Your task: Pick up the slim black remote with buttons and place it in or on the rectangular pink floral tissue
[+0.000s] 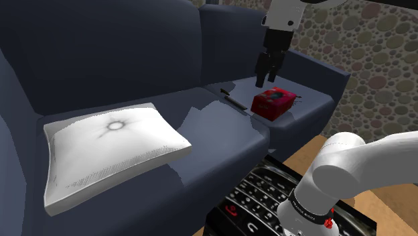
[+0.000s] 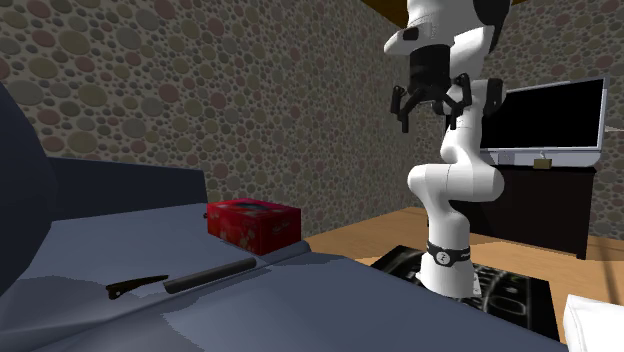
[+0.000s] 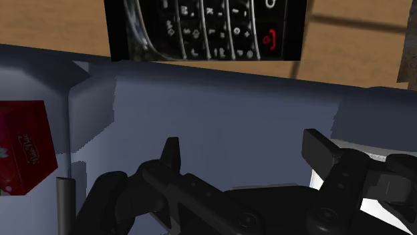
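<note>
**Gripper high and empty, remote not yet picked**

I have the gripper (image 1: 268, 75) hanging well above the sofa (image 1: 134, 60), its fingers spread wide with nothing between them. The remote (image 1: 234, 102) lies flat on the seat cushion. It is just beside the red tissue box (image 1: 272, 102), on that box's left in the shoulder view. I judge this to be the approach, with the grasp not yet made. Next I'd need to bring the hand over the remote and turn the fingers across its narrow width. Then I'd come straight down, keeping clear of the tissue box beside it.
</note>
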